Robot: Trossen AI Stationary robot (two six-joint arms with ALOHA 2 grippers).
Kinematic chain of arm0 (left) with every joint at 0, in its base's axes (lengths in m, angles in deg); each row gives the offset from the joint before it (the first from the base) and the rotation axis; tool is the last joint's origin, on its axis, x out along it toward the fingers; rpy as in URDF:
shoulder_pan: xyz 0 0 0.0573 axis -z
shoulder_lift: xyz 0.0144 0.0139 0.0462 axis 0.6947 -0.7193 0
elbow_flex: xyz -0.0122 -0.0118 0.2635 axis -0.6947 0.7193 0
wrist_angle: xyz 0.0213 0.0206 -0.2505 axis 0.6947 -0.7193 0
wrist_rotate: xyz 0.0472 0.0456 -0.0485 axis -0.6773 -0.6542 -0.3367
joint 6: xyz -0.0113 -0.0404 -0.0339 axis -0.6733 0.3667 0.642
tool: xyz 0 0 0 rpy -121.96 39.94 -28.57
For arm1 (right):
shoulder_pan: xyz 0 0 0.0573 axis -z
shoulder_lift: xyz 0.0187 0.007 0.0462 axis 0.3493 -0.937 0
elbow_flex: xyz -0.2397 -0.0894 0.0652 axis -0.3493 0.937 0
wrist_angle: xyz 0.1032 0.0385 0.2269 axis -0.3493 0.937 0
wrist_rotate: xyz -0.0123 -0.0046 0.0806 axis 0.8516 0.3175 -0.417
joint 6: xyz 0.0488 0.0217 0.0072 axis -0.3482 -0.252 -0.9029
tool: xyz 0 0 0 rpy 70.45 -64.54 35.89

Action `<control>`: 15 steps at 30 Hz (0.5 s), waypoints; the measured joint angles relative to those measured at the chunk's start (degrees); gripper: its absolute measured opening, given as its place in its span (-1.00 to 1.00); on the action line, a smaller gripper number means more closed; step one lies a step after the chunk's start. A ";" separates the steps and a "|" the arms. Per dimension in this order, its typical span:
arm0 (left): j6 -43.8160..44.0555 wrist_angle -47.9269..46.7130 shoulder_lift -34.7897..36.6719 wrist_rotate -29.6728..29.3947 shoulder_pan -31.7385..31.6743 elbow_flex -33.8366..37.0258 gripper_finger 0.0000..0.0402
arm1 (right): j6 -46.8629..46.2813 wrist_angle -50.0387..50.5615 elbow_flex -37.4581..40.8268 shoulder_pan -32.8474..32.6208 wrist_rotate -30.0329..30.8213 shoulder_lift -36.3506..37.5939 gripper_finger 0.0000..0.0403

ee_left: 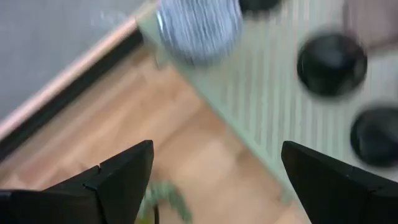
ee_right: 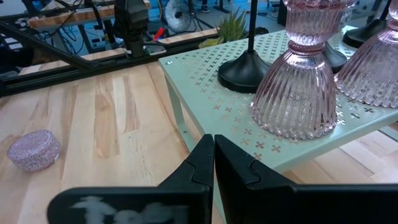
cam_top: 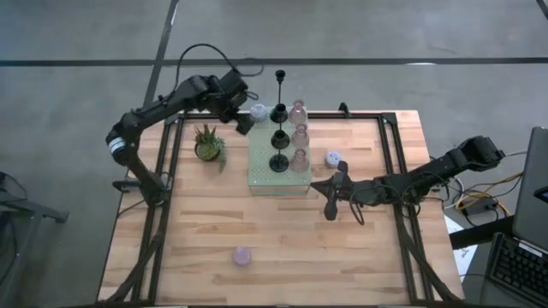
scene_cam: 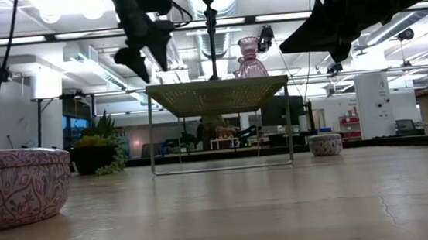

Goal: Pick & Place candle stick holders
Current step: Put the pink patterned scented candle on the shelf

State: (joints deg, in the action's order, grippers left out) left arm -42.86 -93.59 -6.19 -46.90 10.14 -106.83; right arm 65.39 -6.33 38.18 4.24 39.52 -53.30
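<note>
A pale green perforated board (cam_top: 261,167) stands on thin legs on the table. On it stand three black holders (cam_top: 279,137) in a row, three pink glass holders (cam_top: 299,135) beside them, and one pastel blue holder (cam_top: 258,111) at its far left corner. A lavender holder (cam_top: 333,158) sits on the table to the right of the board, and another (cam_top: 242,255) sits near the front edge. My left gripper (cam_top: 242,120) is open and empty, hovering just left of the blue holder (ee_left: 199,25). My right gripper (cam_top: 324,190) is shut and empty, above the table by the board's near right corner.
A small green potted plant (cam_top: 208,144) stands on the table left of the board. The board's top (scene_cam: 218,95) stands raised well above the table. Black frame rails (cam_top: 390,154) run along the table's sides. Bare wood lies in front of the board.
</note>
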 joint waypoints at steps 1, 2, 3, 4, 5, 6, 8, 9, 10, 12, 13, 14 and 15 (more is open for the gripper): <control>0.06 -1.36 0.86 0.00 0.70 0.62 0.78 | 0.00 0.00 0.00 0.00 0.00 0.00 -0.96; 0.20 -2.48 1.71 0.12 1.60 1.27 0.78 | 0.00 0.02 0.01 -0.01 0.00 0.00 -0.96; 0.68 -3.03 2.80 0.39 2.49 2.18 0.78 | 0.00 0.00 0.00 0.00 0.00 0.00 -0.96; 1.30 -3.27 3.95 0.43 3.57 3.32 0.78 | 0.00 0.00 0.02 0.00 0.00 0.00 -0.96; 1.83 -3.41 5.26 0.45 4.72 4.64 0.78 | 0.00 0.00 0.00 0.00 0.00 0.00 -0.96; 2.44 -3.59 6.44 0.45 6.04 5.98 0.78 | 0.00 0.00 0.02 -0.01 0.01 0.00 -0.96; 3.83 -3.31 8.99 0.47 8.87 9.06 0.78 | 0.00 0.00 0.00 -0.02 0.00 0.00 -0.96; 4.70 -3.14 10.26 0.61 10.44 10.72 0.78 | 0.00 0.00 0.00 0.00 0.00 0.00 -0.96; 5.78 -2.98 11.57 0.61 12.16 12.44 0.78 | 0.00 0.00 0.00 -0.02 0.00 0.00 -0.96; 7.66 -2.26 14.18 0.61 15.47 16.09 0.78 | 0.00 0.00 0.00 -0.01 0.00 0.00 -0.96; 9.08 -1.38 15.42 0.59 17.31 17.93 0.78 | 0.00 0.00 0.00 -0.02 0.00 0.00 -0.96; 10.63 -0.13 16.64 0.59 19.25 19.86 0.78 | 0.00 0.00 0.02 -0.02 0.00 0.00 -0.96; 12.16 1.55 17.78 0.59 21.21 21.82 0.78 | 0.00 0.00 0.00 -0.01 0.00 0.00 -0.96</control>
State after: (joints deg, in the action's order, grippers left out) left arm -30.70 -92.04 11.59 -46.31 31.36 -85.01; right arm 65.39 -6.33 38.18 4.23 39.52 -53.30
